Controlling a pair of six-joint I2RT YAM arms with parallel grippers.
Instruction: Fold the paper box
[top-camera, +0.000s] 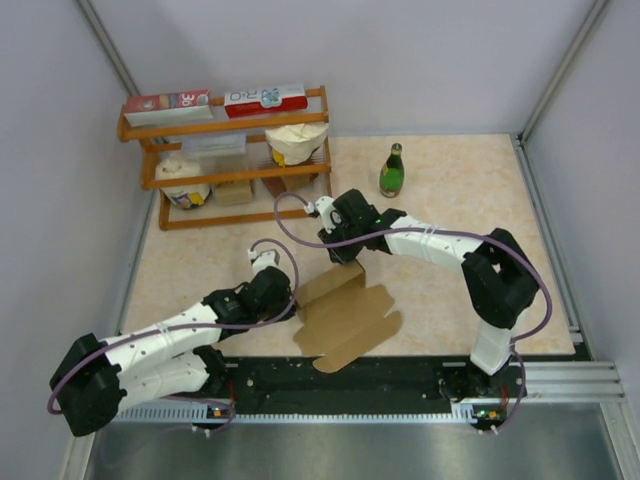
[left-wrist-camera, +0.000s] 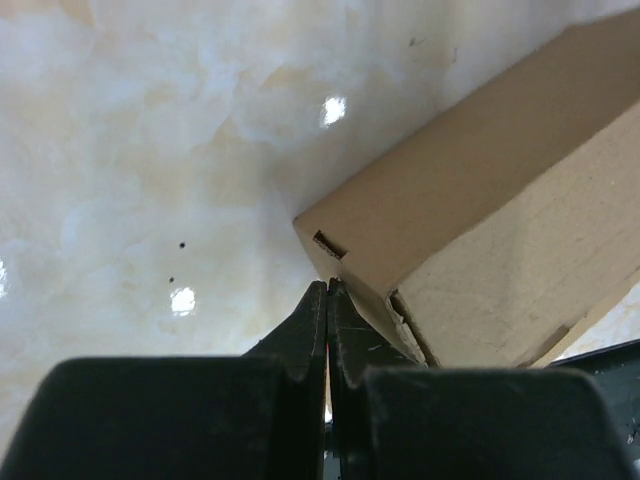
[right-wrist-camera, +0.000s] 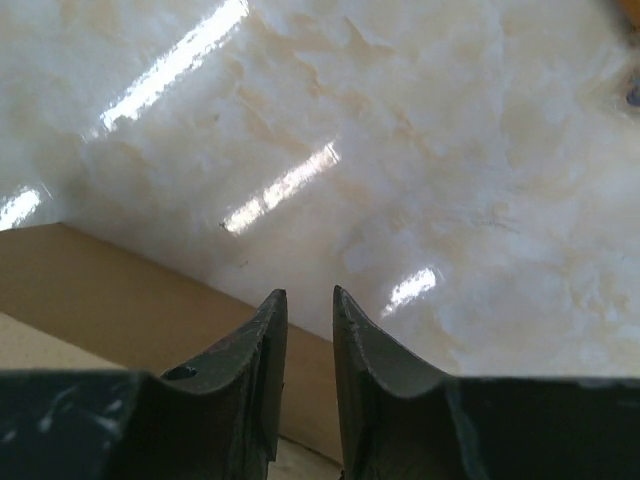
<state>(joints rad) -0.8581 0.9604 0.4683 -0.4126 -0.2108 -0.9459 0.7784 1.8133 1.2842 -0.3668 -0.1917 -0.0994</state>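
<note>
The paper box (top-camera: 350, 315) lies on the table (top-camera: 450, 200) between the two arms, near the front edge. It is partly folded: one long panel stands raised along its far side, and the remaining flaps lie flat toward the arm bases. The left gripper (top-camera: 290, 302) sits low at the left end of the box. In the left wrist view its jaws are pressed together with no visible gap, the tips (left-wrist-camera: 327, 292) just beside the near corner of the box (left-wrist-camera: 500, 230), and nothing is seen between them. The right gripper (top-camera: 342, 258) hangs over the top of the raised panel. In the right wrist view its jaws (right-wrist-camera: 308, 298) stand a narrow gap apart – bare table surface shows through at the tips – and the cardboard (right-wrist-camera: 120, 290) runs beneath and behind the fingers without being clamped. At the back left stands a wooden shelf rack (top-camera: 225, 150) carrying goods, with a green bottle (top-camera: 391, 170) to its right.
</note>
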